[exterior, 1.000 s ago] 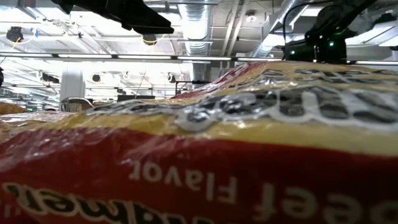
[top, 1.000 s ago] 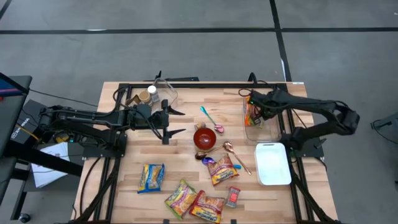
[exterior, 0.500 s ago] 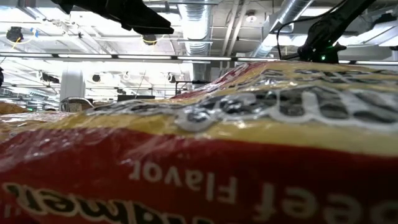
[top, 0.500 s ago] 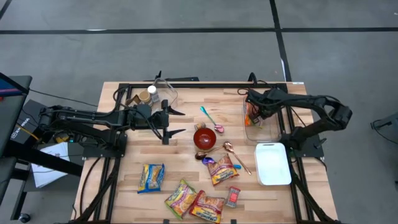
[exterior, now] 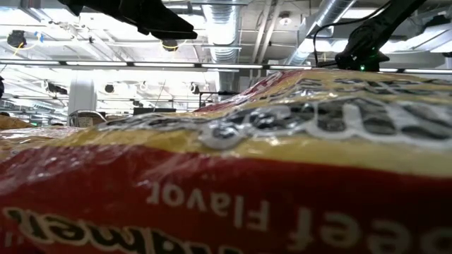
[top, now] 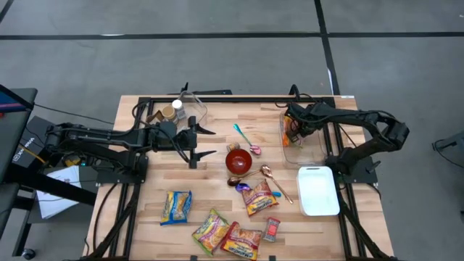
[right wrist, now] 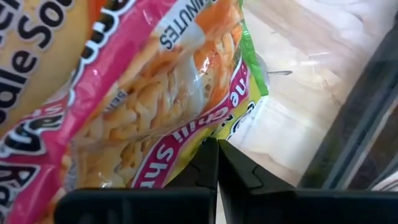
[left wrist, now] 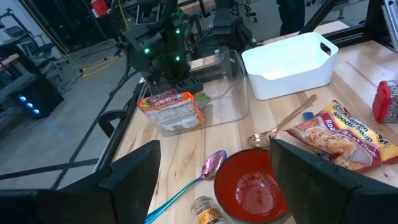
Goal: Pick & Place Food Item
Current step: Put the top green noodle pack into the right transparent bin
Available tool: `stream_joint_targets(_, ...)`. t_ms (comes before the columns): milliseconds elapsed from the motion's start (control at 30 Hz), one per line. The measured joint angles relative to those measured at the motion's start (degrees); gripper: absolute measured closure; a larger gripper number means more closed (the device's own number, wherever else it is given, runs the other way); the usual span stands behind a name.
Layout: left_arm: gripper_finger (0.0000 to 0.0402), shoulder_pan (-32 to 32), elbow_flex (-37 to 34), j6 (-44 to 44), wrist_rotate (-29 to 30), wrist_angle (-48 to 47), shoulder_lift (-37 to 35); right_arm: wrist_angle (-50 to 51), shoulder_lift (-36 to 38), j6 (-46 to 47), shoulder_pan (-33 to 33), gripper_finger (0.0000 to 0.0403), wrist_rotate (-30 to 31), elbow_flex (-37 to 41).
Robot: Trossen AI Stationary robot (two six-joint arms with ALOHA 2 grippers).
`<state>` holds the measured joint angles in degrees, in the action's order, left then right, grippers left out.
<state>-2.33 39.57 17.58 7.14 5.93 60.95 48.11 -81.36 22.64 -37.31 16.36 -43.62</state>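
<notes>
From above, your right arm has drawn back slightly since a second ago: its elbow sits nearer the table and the right gripper (top: 291, 129) now hangs over the clear bin's (top: 313, 154) far left corner. The noodle pack (top: 291, 133) shows as a small orange patch under that gripper, inside the bin; most of it is hidden by the arm. The left gripper (top: 205, 142) has not moved and waits with its fingers spread, pointing toward the red bowl (top: 238, 160). The white tub (top: 318, 191) lies just in front of the bin, and other packs (top: 228, 233) are scattered along the near edge.

In the low view, a red and yellow pack (exterior: 233, 176) pressed against the lens blocks much of the view. The ceiling and the arms' dark undersides show at the top, and the right arm's part has shifted a little from a second ago.

In the left wrist view, the noodle pack (left wrist: 171, 107) stands tilted inside the bin (left wrist: 231, 87), directly below your right arm. You cannot see those fingertips here. The bowl (left wrist: 252, 190) and a spoon (left wrist: 196, 180) lie nearer, and the tub (left wrist: 289, 59) is beside the bin.

In the right wrist view, the fingers (right wrist: 208, 163) are pressed together with no gap, and the pack (right wrist: 134, 93) fills the frame just ahead of their tips. You cannot tell whether they pinch its edge or merely touch it.
</notes>
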Motion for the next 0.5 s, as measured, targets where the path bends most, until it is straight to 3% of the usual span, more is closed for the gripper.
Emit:
stream_joint_targets(267, 0.0105, 0.0, 0.0, -0.3, 0.0, -0.6, 0.0, -0.7, 0.0, -0.3, 0.0, 0.0403, -1.3, 0.0)
stream_joint_targets(500, 0.0105, 0.0, 0.0, -0.9, 0.0, -0.6, 0.0, 4.7, 0.4, 2.5, 0.0, 0.0403, 5.6, 0.0)
